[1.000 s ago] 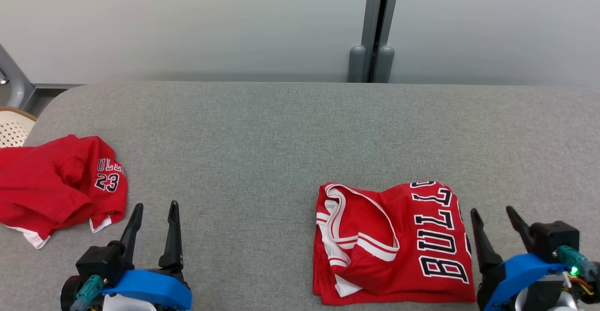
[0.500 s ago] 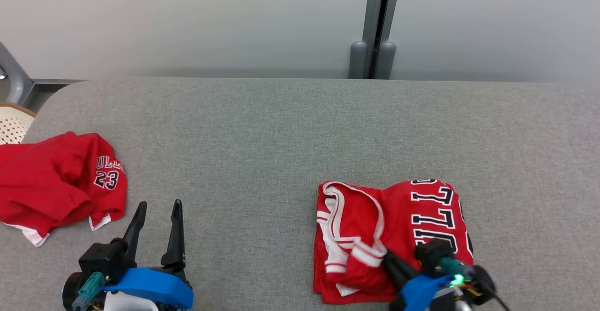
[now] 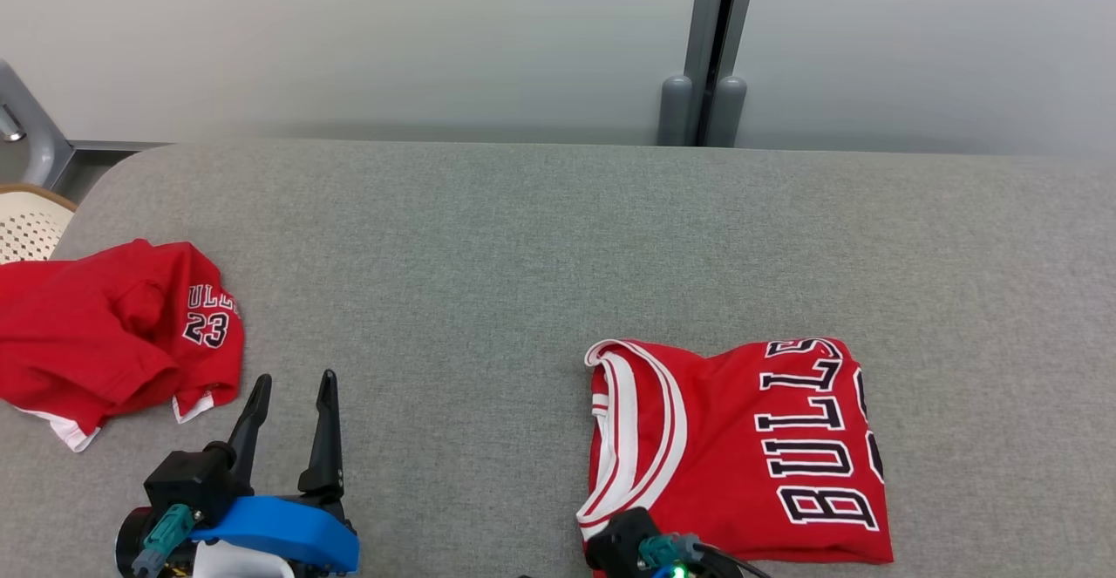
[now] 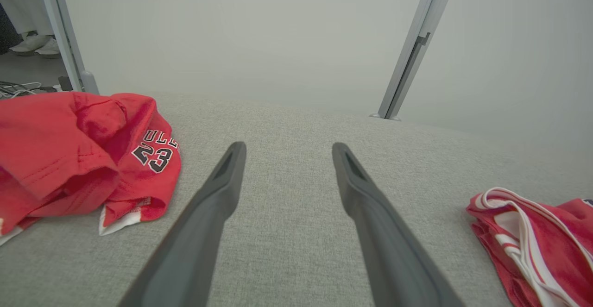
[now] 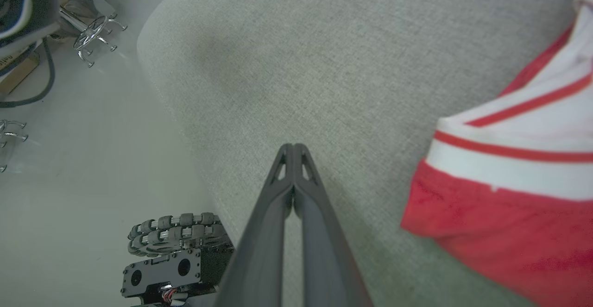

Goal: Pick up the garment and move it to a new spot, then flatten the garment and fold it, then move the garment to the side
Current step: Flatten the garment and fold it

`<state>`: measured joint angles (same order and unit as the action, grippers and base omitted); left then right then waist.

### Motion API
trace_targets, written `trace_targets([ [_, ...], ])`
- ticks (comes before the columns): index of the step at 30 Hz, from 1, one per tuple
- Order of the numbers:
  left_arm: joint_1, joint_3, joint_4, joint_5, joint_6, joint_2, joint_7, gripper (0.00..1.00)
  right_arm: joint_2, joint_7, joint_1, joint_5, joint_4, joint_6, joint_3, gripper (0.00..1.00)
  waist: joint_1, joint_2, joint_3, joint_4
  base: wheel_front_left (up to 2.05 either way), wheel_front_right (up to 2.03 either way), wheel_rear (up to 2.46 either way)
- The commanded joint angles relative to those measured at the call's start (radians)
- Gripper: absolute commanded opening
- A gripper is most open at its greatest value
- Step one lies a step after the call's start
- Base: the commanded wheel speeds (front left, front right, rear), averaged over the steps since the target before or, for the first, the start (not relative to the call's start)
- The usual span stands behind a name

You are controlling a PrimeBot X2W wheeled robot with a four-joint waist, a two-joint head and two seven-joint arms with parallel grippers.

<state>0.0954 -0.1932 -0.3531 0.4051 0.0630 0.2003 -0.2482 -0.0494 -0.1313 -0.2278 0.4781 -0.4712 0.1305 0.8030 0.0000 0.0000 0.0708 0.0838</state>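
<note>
Head camera high over the grey table [image 3: 488, 238]; wrist cameras low and close; folded jersey [image 3: 741, 438] common to all three.

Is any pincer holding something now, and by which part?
Nothing is held. The right pincer is shut on nothing, beside the folded jersey; the left pincer is open and empty.

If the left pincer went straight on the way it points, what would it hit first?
Likely the white panel behind the table: the left pincer aims between the crumpled red shirt and the folded jersey. Depth is unclear.
</note>
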Motion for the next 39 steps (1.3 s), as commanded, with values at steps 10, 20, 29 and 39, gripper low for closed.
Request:
trace_targets([
  [10, -0.021, 0.018, 0.009, 0.016, -0.017, 0.009, -0.008, 1.00, -0.034, 0.106, -0.006, 0.040, 0.176, 0.001, -0.193, 0.53, 0.0000, 0.0000, -0.022, -0.037, 0.00, 0.00, 0.00],
  [20, -0.047, 0.029, 0.021, 0.021, -0.028, 0.016, -0.011, 1.00, -0.023, 0.130, 0.140, -0.223, 0.379, 0.001, -0.652, 1.00, 0.0000, 0.0000, -0.051, -0.081, 0.00, 0.00, 0.00],
  [29, -0.069, 0.028, 0.046, 0.025, -0.045, 0.019, -0.007, 1.00, -0.005, 0.063, 0.217, -0.277, 0.463, 0.001, -0.835, 1.00, 0.0000, 0.0000, -0.064, -0.109, 0.00, 0.00, 0.00],
  [39, -0.103, 0.024, 0.061, 0.034, -0.058, 0.026, -0.004, 1.00, -0.001, 0.041, 0.215, -0.291, 0.431, 0.001, -0.876, 1.00, 0.0000, 0.0000, -0.068, -0.127, 0.00, 0.00, 0.00],
])
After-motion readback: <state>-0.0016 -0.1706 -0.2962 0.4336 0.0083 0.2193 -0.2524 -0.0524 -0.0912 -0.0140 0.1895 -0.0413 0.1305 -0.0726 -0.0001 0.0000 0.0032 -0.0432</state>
